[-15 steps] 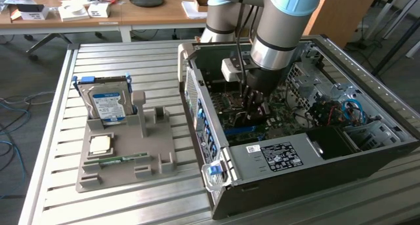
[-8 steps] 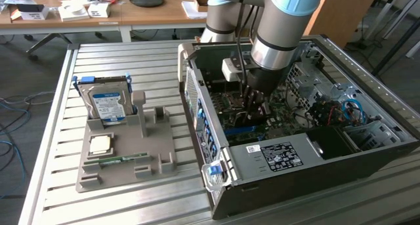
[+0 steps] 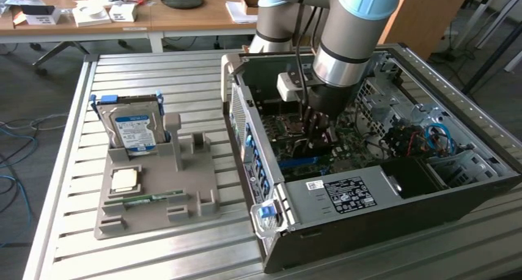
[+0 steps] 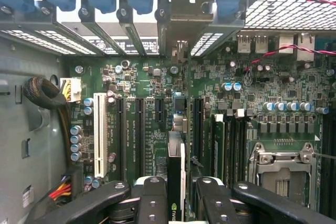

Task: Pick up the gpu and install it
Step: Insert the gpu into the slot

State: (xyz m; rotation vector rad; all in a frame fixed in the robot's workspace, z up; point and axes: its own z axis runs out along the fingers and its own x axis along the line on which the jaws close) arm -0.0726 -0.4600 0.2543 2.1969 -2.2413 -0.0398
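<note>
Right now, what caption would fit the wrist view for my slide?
Black gripper holds the thin dark gpu card over the green motherboard.

The gpu (image 4: pixel 174 182) carries what looks like the green Nvidia eye logo (image 4: pixel 172 215); the print on the power supply label (image 3: pixel 349 193) is illegible.

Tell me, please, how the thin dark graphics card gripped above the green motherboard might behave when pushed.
The thin dark graphics card looks stiff: it stands straight, edge-on, in the end effector. Being so slim, it is probably light. Pushed askew against the green motherboard, it could well crack or bend.
</note>
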